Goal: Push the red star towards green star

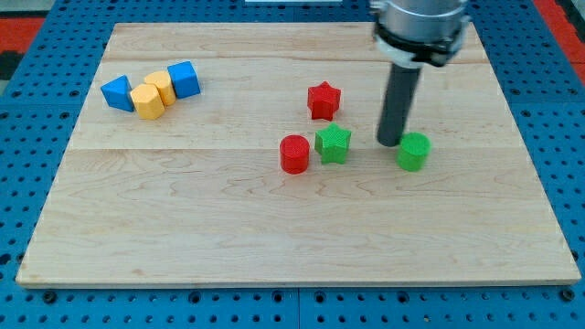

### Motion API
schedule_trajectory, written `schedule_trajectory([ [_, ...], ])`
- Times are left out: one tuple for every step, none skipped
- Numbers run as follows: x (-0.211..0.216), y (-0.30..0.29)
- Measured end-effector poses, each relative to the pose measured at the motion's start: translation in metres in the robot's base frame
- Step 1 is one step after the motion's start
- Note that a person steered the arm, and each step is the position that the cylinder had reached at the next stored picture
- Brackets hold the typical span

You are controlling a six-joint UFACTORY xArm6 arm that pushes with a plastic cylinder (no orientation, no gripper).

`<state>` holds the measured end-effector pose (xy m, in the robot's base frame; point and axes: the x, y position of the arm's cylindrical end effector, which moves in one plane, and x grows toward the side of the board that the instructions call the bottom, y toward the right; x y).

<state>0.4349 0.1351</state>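
The red star sits near the middle of the wooden board, just above the green star, with a small gap between them. My tip rests on the board to the right of the green star and lower right of the red star, close to the left side of a green cylinder. A red cylinder sits just off the green star's left side.
A cluster at the view's upper left holds a blue triangle-like block, two yellow blocks and a blue cube. The wooden board lies on a blue pegboard.
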Motion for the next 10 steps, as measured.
schedule_trajectory([
  [-0.015, 0.027],
  [0.014, 0.052],
  [0.051, 0.037],
  [0.014, 0.052],
  [0.018, 0.014],
  [0.050, 0.012],
  [0.074, 0.025],
  [0.020, 0.032],
  [-0.050, 0.045],
  [-0.100, 0.029],
])
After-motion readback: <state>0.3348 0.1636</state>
